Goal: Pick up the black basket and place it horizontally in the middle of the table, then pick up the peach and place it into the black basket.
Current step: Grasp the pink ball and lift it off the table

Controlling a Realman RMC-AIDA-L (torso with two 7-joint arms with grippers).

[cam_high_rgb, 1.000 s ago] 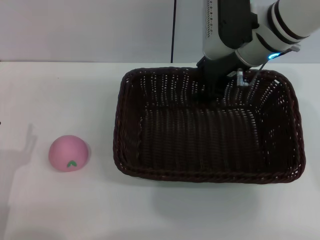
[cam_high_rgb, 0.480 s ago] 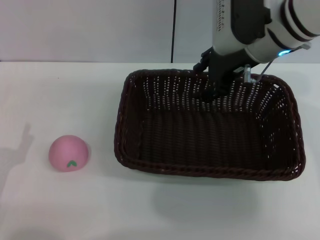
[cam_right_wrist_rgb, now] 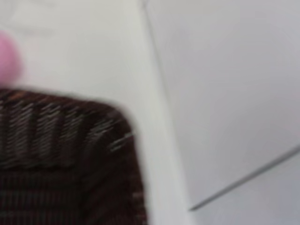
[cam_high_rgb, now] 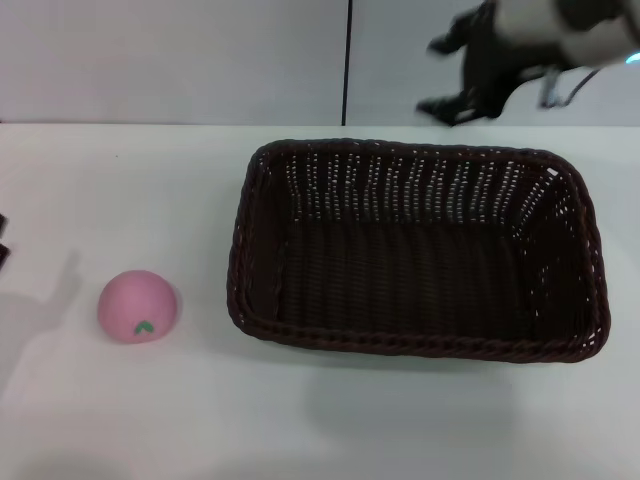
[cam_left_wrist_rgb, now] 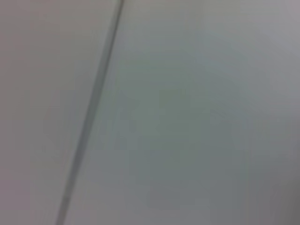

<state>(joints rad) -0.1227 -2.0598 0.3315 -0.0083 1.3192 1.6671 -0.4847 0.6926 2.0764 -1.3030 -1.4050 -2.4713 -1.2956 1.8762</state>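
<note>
A white desk (cam_high_rgb: 130,420) carries the 2 task items. The black basket (cam_high_rgb: 415,250), a wide woven wicker tray with a braided rim, lies with its long side across the desk, slightly right of centre, sitting flat on its base and empty; that lie suggests the basket step is finished. Above its far rim, well clear of the weave, the right gripper (cam_high_rgb: 462,72) hangs with its dark fingers spread apart and nothing between them, a pose that fits a release. The peach (cam_high_rgb: 138,306), a small pink toy with a green leaf mark, rests on the desk to the basket's left, apart from it and untouched, so the second step looks not yet begun. Of the left gripper (cam_high_rgb: 3,240) only a dark sliver shows at the desk's left edge, and its state cannot be told.
</note>
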